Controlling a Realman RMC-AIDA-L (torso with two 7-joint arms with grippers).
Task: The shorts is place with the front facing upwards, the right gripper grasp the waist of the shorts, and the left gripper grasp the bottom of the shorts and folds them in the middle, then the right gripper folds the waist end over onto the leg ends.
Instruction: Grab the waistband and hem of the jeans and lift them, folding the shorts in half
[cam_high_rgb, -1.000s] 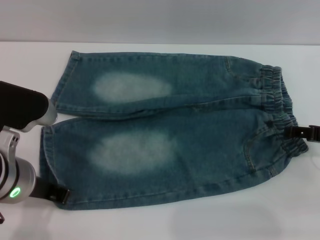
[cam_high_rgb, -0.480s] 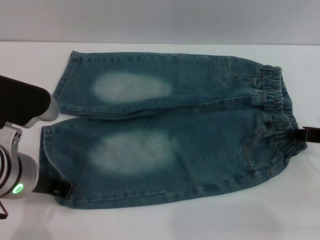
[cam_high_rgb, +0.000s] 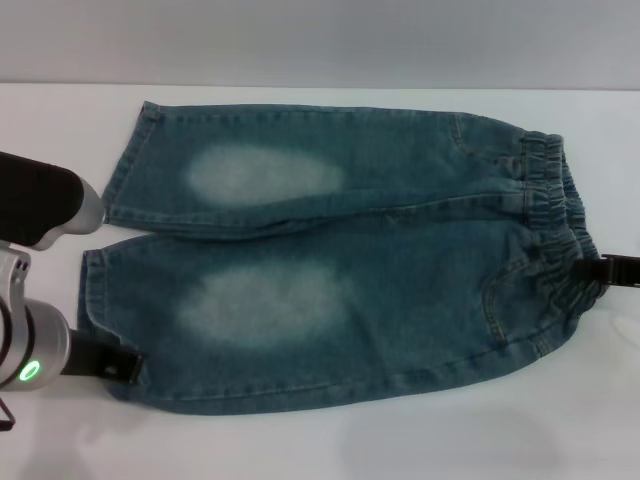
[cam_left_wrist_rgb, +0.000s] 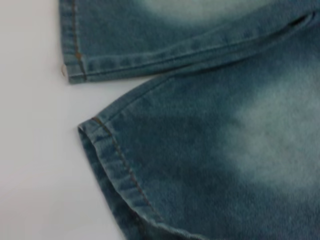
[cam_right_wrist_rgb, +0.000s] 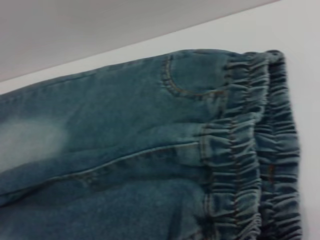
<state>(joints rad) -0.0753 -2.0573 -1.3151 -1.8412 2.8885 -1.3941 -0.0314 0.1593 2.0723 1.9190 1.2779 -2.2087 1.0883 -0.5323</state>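
Observation:
Blue denim shorts (cam_high_rgb: 330, 270) with pale faded patches lie flat and front up on the white table (cam_high_rgb: 400, 445). The legs point to the left and the elastic waist (cam_high_rgb: 555, 225) to the right. My left gripper (cam_high_rgb: 118, 365) is at the bottom hem corner of the near leg and touches the cloth. My right gripper (cam_high_rgb: 612, 268) is at the near end of the waist, at the picture's right edge. The left wrist view shows both leg hems (cam_left_wrist_rgb: 112, 160) from close by. In the right wrist view the gathered waist (cam_right_wrist_rgb: 250, 150) and a pocket seam show.
The table's far edge (cam_high_rgb: 320, 86) runs just behind the shorts, with a grey wall beyond it. Bare white table lies in front of the shorts and to their left, under my left arm (cam_high_rgb: 35, 205).
My left gripper has risen slightly toward the far side along the near leg's hem, and that hem corner shifted with it. My right gripper has closed at the waist.

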